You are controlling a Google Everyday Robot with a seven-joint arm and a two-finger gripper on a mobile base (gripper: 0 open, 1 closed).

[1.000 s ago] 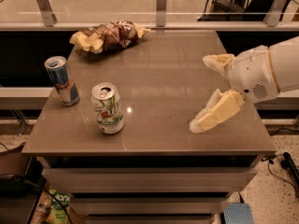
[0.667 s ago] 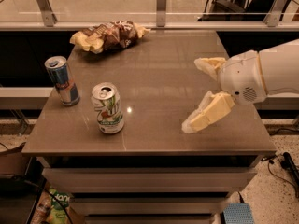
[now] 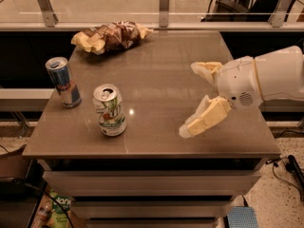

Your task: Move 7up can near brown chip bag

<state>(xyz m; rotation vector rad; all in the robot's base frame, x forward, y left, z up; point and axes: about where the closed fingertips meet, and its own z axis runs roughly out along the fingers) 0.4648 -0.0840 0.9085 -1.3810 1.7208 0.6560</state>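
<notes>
Camera view shows the gripper [image 3: 190, 99] over the right side of the table [image 3: 156, 70], its two pale fingers spread wide with nothing between them. The 7up can [image 3: 109, 110] stands upright near the front left, well apart from the gripper, with a slim blue can [image 3: 63, 82] just beside it to the left. The brown chip bag [image 3: 111, 35] lies at the far left edge. The step in hand looks like the approach: next the gripper must travel left, straddle the 7up can and close without nudging the blue can.
</notes>
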